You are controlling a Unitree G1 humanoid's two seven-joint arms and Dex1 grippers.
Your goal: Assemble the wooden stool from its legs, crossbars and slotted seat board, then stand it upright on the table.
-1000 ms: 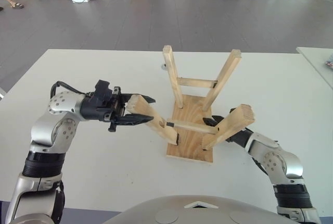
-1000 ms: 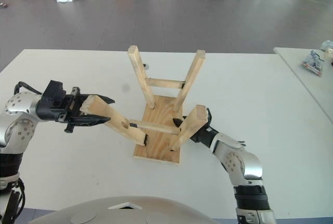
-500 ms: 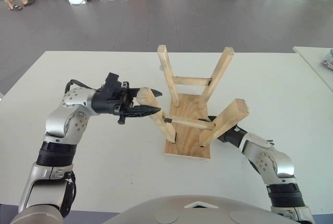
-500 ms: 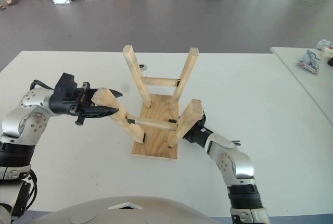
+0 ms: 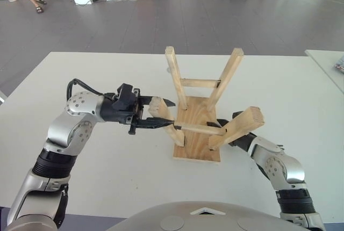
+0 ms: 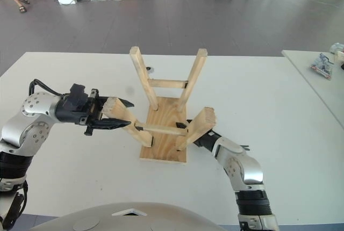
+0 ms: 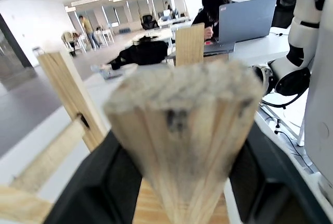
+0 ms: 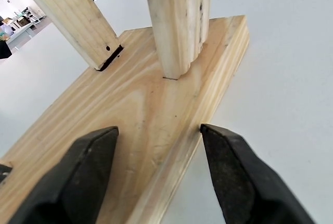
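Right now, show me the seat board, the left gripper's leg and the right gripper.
seat board (image 5: 196, 148): left eye view, bare face.
leg (image 7: 182, 130): left wrist view, near face.
right gripper (image 8: 158, 129): right wrist view, between fingertips.

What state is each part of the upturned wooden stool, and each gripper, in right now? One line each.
Flat pale wooden seat board: lying on white table.
Wooden far legs: upright, joined by crossbar.
Wooden near-left leg: tilted, gripped.
Wooden near-right leg: tilted.
Black left gripper: shut on near-left leg.
Black right gripper: open.
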